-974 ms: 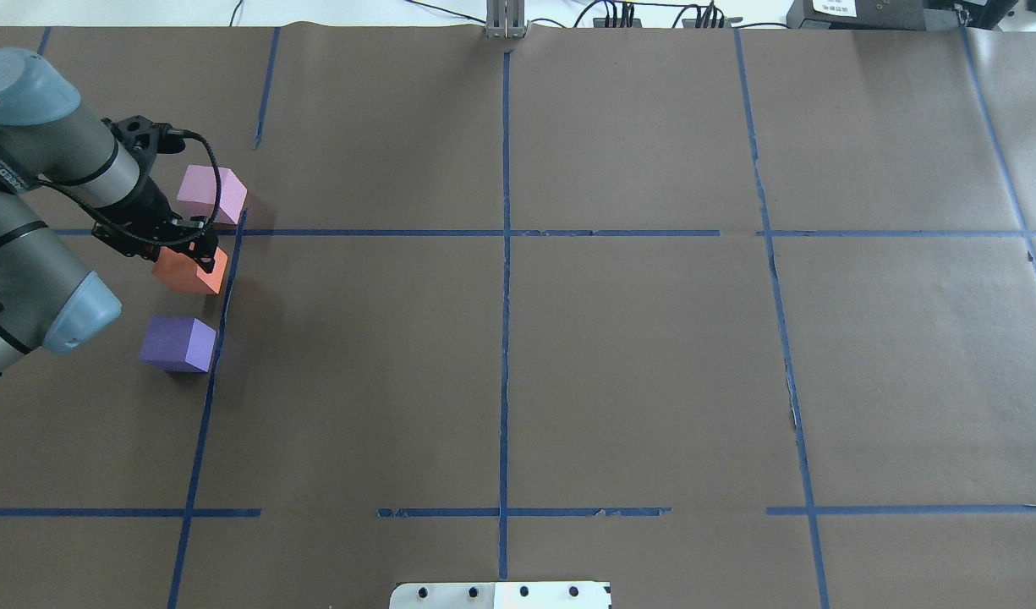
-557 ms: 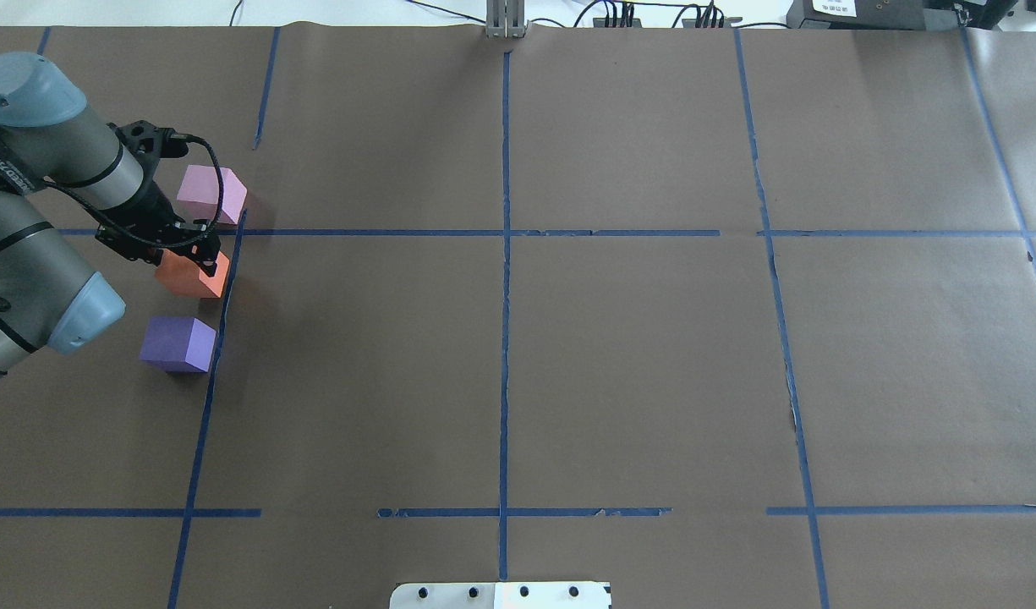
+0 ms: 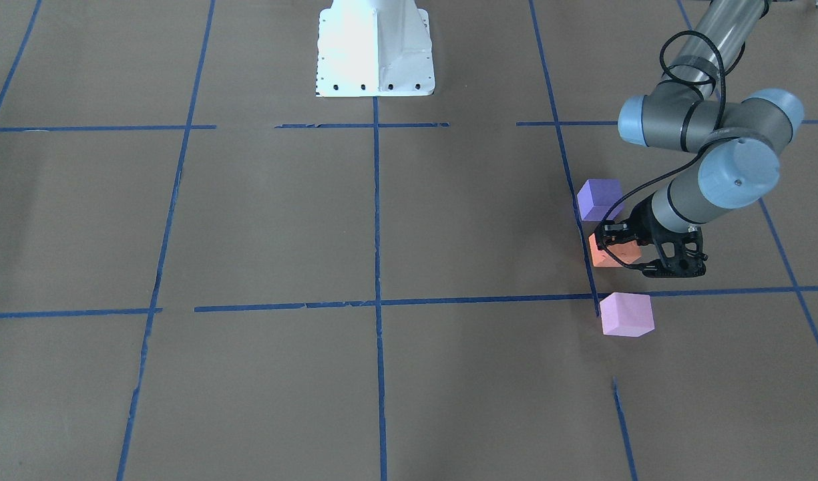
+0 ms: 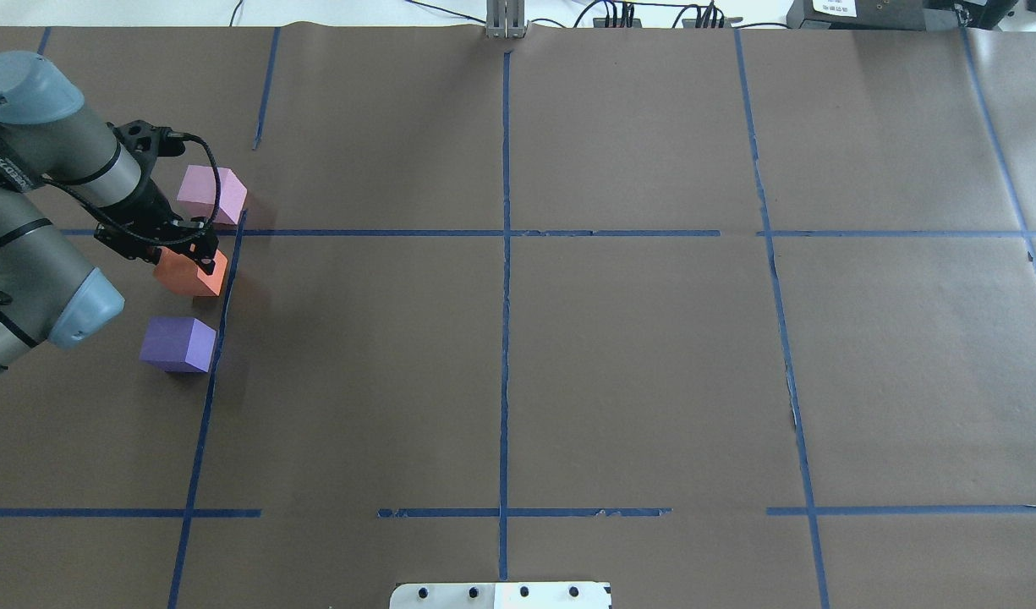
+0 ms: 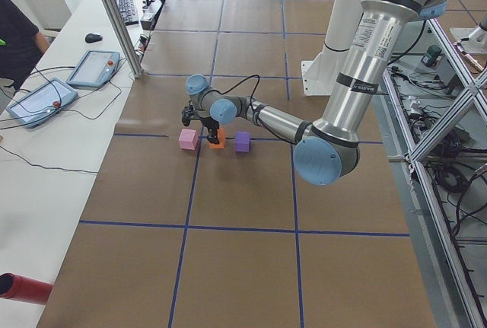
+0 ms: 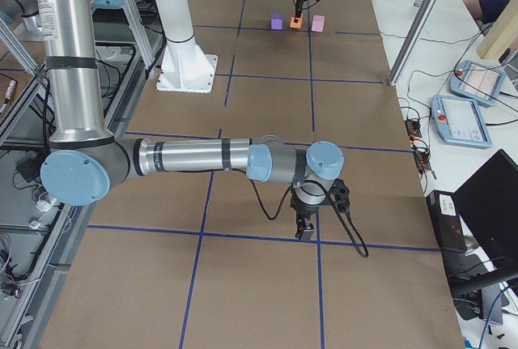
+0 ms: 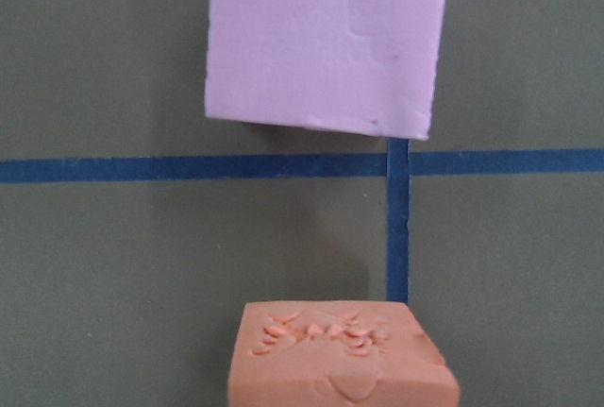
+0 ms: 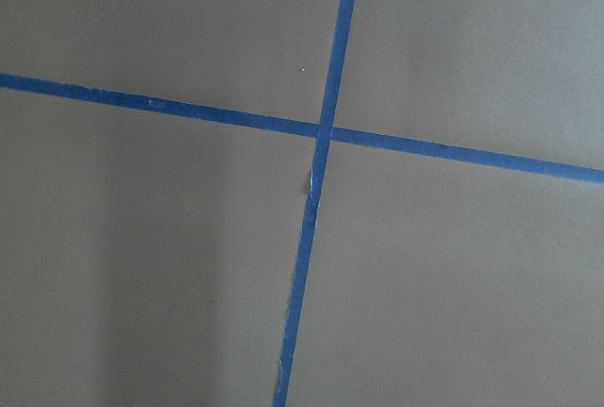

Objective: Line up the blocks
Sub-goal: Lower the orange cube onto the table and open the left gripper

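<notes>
Three foam cubes stand in a row beside a blue tape line at the table's left: the pale pink block [image 4: 211, 193] farthest from me, the orange block [image 4: 183, 275] in the middle, and the violet-purple block [image 4: 178, 343] nearest. My left gripper [image 4: 198, 254] is down over the orange block [image 3: 609, 257], its fingers closed on the block's sides. The block sits at table level. The left wrist view shows the orange block [image 7: 340, 360] at the bottom and the pink block [image 7: 326, 39] beyond it. My right gripper [image 6: 306, 231] hangs well above bare paper; I cannot tell its state.
Brown paper with a blue tape grid [image 4: 505, 233] covers the table. The white robot base plate [image 3: 374, 47] is at the near middle edge. Cables and boxes [image 4: 873, 13] line the far edge. Teach pendants [image 5: 46, 100] lie on the side bench.
My left arm's wrist has shifted very slightly over the orange block. The pink and purple blocks have not moved.
</notes>
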### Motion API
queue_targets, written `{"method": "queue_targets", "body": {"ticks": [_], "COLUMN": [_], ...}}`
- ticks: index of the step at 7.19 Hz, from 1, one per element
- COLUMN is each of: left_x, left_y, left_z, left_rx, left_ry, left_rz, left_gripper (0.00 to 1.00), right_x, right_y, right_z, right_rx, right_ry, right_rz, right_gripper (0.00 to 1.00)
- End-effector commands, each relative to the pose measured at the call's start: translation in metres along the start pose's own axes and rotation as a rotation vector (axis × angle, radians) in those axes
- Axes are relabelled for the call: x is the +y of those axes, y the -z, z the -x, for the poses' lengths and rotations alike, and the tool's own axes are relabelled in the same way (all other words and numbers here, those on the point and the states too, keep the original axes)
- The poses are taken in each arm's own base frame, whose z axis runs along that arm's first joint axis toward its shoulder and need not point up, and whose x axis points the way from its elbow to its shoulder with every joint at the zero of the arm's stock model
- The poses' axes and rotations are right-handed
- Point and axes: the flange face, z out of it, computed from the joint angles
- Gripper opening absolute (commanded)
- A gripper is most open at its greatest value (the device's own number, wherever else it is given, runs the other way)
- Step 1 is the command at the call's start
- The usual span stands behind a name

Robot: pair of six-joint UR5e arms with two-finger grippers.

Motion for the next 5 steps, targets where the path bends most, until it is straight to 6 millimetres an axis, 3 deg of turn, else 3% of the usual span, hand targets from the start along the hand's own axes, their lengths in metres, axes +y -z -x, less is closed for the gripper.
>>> {"method": "queue_targets", "body": {"ticks": [1,5], "left_x": [-0.0046,-0.0066], "left_y": [-0.0032,-0.0071], "left_z": [-0.0015,0.0032], "left_rx": [0.021,0.017], "left_ry": [0.001,0.008], "left_rz": [0.015,0.018], "left_gripper": [0.17,0.17], "right_x": [0.0000,0.0000], "right_y": [0.0000,0.0000], "right_z": [0.0000,0.0000], "right_rx": [0.000,0.000], "right_ry": [0.000,0.000], "right_rz": [0.000,0.000], "right_gripper": [1.00,1.00]}}
